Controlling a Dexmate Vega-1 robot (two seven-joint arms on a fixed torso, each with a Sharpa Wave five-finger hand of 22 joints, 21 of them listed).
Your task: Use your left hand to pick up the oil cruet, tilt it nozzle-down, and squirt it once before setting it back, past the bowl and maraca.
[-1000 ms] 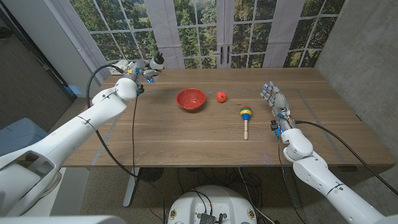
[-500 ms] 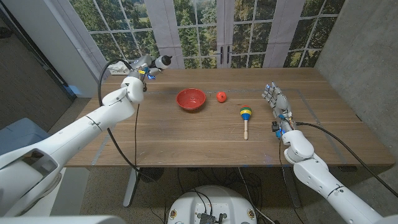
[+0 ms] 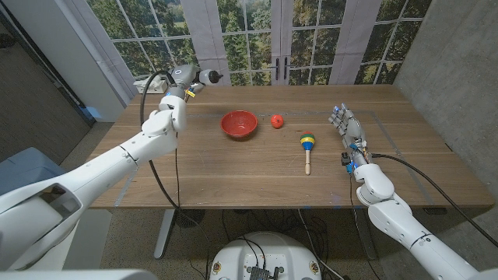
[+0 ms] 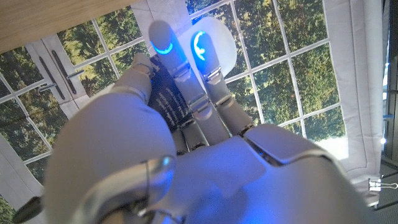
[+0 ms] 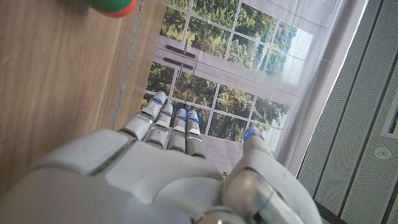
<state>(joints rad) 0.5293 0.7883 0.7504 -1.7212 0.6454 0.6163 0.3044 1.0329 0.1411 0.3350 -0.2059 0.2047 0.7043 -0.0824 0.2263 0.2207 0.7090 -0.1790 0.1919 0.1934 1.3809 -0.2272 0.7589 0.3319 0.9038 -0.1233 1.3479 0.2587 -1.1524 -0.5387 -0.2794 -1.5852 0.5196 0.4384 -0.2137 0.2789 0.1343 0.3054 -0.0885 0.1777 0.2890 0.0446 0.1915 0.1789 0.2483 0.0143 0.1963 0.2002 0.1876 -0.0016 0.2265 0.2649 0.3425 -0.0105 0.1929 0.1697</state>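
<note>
White and dark, the oil cruet (image 3: 204, 76) sits gripped in the left hand (image 3: 184, 80), lifted above the desk's (image 3: 233, 167) far left corner. Nearer lie the red bowl (image 3: 239, 124) and maraca (image 3: 307, 148). The right hand (image 3: 345, 127) waits beside them, fingers loosely extended, holding nothing.

Head camera high over table (image 3: 257, 167); wrist cameras close, facing windows (image 5: 236, 93).

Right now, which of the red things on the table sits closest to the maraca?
The small red ball, just past the maraca. The red bowl is larger and lies further toward the robot's left.
</note>
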